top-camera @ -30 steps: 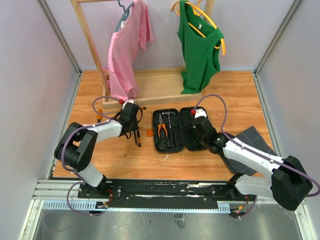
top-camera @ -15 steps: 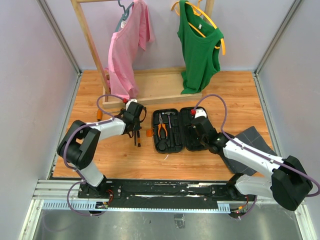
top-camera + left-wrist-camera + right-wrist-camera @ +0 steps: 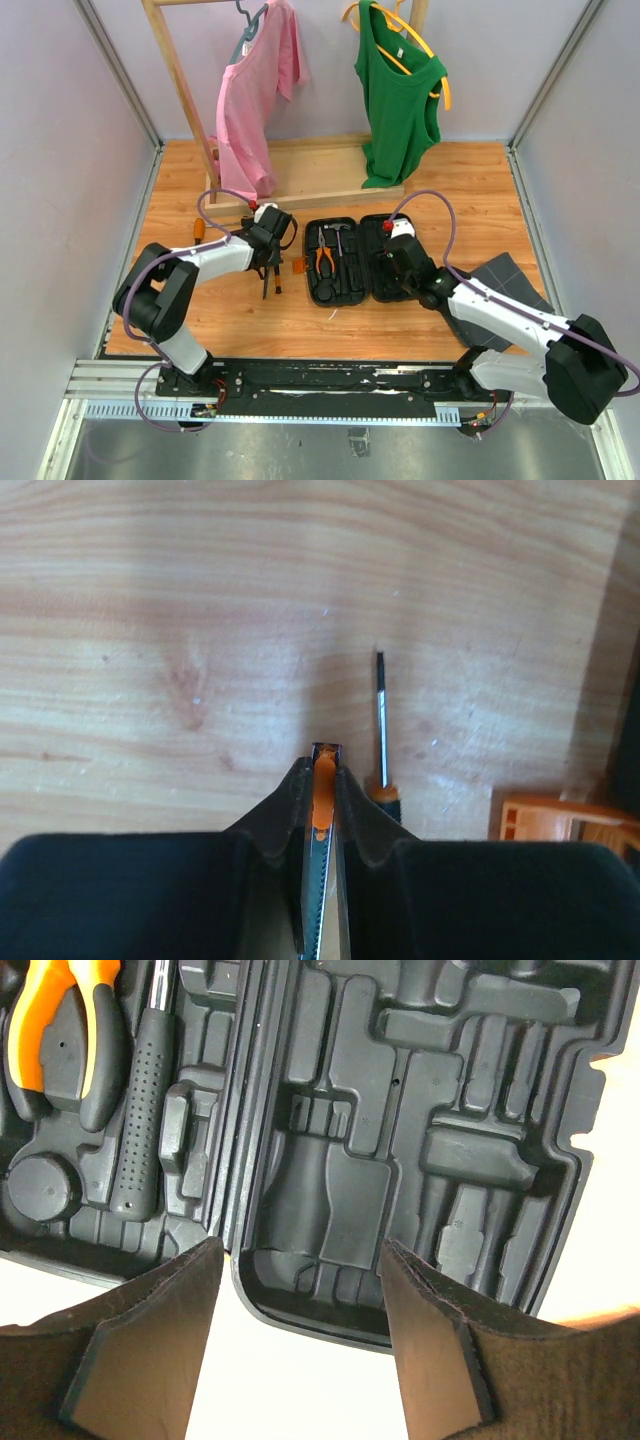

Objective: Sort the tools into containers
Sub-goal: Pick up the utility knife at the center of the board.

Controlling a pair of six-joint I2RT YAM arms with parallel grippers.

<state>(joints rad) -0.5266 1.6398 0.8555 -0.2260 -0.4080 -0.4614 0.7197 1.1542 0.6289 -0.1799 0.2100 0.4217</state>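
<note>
No text or number is legible (not even on the tool case [image 3: 420,1110]).

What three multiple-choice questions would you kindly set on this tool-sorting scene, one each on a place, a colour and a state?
1. Where does the loose screwdriver lie?
A. on a shelf
B. on the wooden table beside the left gripper
C. in a drawer

2. What colour are the handles of the pliers stored in the tool case?
A. orange
B. blue
C. green

3. What state is the right gripper in?
A. shut on a tool
B. open and empty
C. shut on a cloth

Answers:
1 B, as the left wrist view shows it flat on the wood next to the fingers.
2 A, as the right wrist view shows orange grips.
3 B, as its fingers stand apart above bare slots.
</note>
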